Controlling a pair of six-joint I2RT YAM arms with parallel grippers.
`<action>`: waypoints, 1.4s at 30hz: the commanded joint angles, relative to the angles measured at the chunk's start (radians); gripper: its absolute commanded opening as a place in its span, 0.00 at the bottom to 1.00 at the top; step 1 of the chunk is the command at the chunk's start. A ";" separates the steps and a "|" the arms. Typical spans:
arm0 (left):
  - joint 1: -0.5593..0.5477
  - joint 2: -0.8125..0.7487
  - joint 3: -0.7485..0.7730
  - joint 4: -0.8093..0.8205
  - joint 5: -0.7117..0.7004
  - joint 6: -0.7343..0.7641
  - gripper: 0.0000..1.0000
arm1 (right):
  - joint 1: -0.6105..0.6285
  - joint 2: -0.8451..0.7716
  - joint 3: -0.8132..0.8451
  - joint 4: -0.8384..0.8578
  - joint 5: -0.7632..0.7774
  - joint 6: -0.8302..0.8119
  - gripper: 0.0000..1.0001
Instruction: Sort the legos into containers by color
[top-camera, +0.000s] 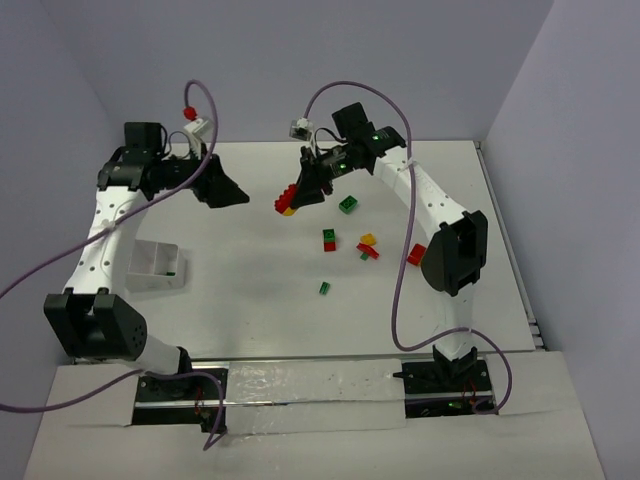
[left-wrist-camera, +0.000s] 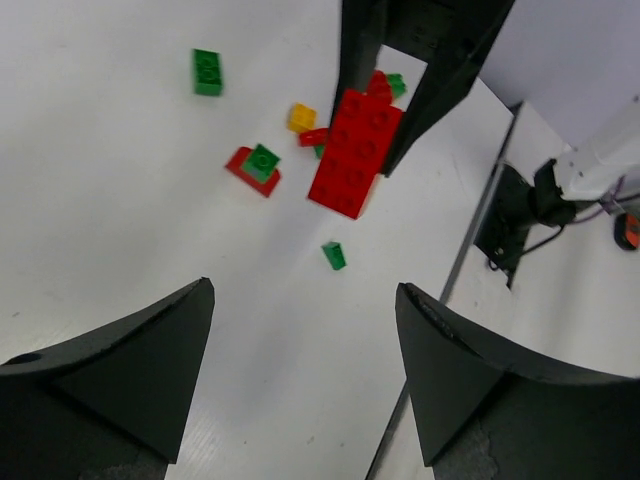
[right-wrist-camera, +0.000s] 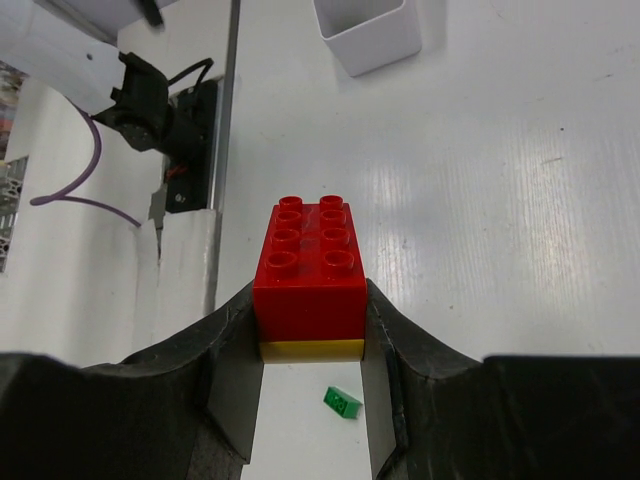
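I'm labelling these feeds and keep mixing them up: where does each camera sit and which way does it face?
Top external: high behind the bases, looking down on the table; left arm and right arm show, plus white container and loose legos.
Left wrist: on the left arm, looking between the open left jaws at the right jaws holding the red-on-yellow brick stack.
Right wrist: looking along its own jaws, shut on that stack, toward the container and left base.
Shared: both wrist views show the stack and a small green brick.
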 joint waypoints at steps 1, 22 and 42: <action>-0.082 0.069 0.076 -0.015 0.034 0.039 0.83 | 0.019 -0.015 0.048 0.033 -0.047 0.036 0.00; -0.244 0.141 0.109 0.014 0.041 0.115 0.68 | 0.048 -0.058 0.036 0.030 -0.055 0.040 0.00; -0.244 0.183 0.154 -0.119 0.078 0.246 0.42 | 0.048 -0.071 0.030 0.034 -0.072 0.045 0.00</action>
